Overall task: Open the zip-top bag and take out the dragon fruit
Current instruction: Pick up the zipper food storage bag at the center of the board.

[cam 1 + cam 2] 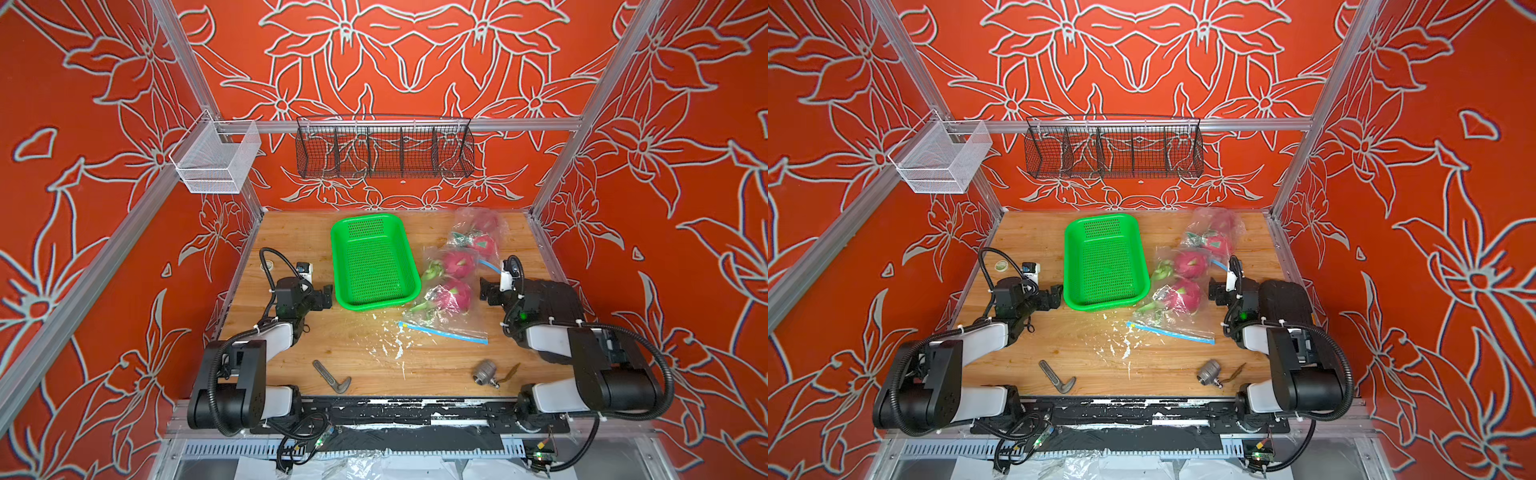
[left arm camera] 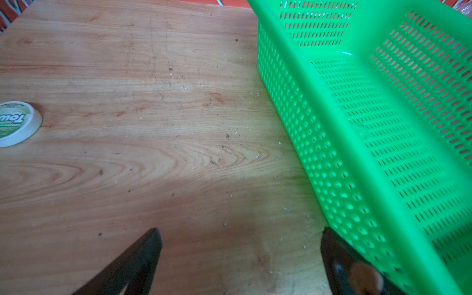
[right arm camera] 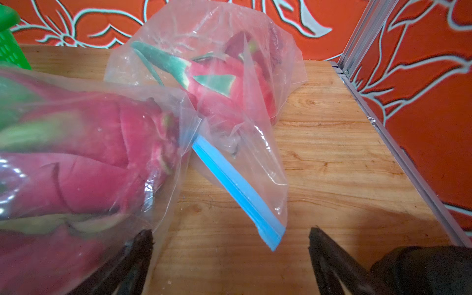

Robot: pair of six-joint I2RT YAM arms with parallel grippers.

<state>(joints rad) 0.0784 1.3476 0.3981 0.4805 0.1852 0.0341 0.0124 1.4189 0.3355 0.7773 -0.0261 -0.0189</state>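
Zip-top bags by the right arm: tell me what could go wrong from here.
1. The blue zip strip of the far bag disappears under the near bag; tugging either may drag both.
2. One of the right gripper's open fingers appears to touch the near bag's slack film; it may pinch plastic, not zip.
3. The left gripper sits close beside the green basket; swinging over could shove it.

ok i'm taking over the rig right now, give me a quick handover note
Grippers: left gripper open, empty, beside the green basket; right gripper open, empty, beside the bags.
Things: near zip-top bag and far zip-top bag lie on the right arm's side of the basket, dragon fruit inside both, each blue zip apparently closed.
Done: nothing; the basket holds nothing.
Left: open a bag, take out the fruit.
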